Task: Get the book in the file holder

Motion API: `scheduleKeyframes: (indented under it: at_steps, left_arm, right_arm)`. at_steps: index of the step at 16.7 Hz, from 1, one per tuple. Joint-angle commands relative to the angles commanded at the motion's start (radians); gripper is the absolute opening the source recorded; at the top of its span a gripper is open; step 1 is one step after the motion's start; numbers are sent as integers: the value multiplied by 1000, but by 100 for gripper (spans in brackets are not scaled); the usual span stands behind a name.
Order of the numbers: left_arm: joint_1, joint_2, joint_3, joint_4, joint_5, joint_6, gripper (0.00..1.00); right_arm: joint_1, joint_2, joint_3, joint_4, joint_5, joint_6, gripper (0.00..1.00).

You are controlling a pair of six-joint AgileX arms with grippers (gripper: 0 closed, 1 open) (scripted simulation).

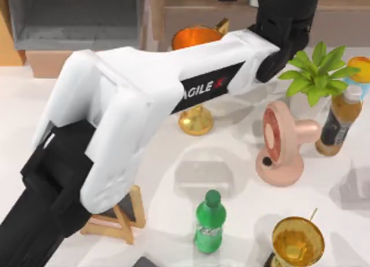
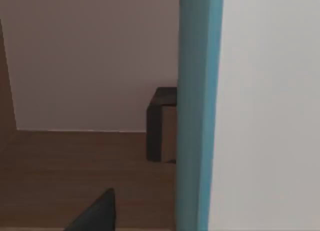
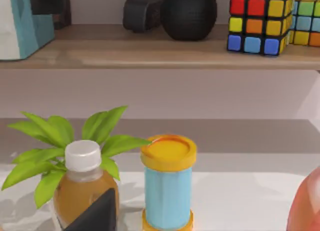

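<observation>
Book [image 2: 200, 111]: in the left wrist view its teal cover edge and pale page side stand close in front of the camera, beside one dark fingertip [image 2: 97, 213]; behind it is the brown shelf [image 2: 75, 176].
Left gripper: it is at the far end of the white arm [image 1: 144, 88], which reaches far past the file holder to the shelf; I cannot tell how wide it is open or whether it has hold of the book.
File holder [image 1: 75, 24]: grey, at the far left of the table [image 1: 231, 163], well apart from the arm's end.
Right gripper: near the plant [image 3: 65, 141], facing a tea bottle [image 3: 85, 191]; opening not visible.

Teal-blue book [image 2: 197, 111], grey file holder [image 1: 75, 18] with tan panels
</observation>
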Motion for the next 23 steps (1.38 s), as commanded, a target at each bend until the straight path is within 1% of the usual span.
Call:
scheduleKeyframes:
  at_steps: [4,17,18,23]
  left_arm:
    - [1,3,5,-3,1,0,100]
    - [1,3,5,-3,1,0,2]
    - [1,3,5,-3,1,0,0]
    - [1,3,5,-3,1,0,0]
  right_arm:
    - [0,0,0,0,0,0,100]
    - [0,0,0,0,0,0,100]
    - [0,0,0,0,0,0,100]
    - [0,0,0,0,0,0,100]
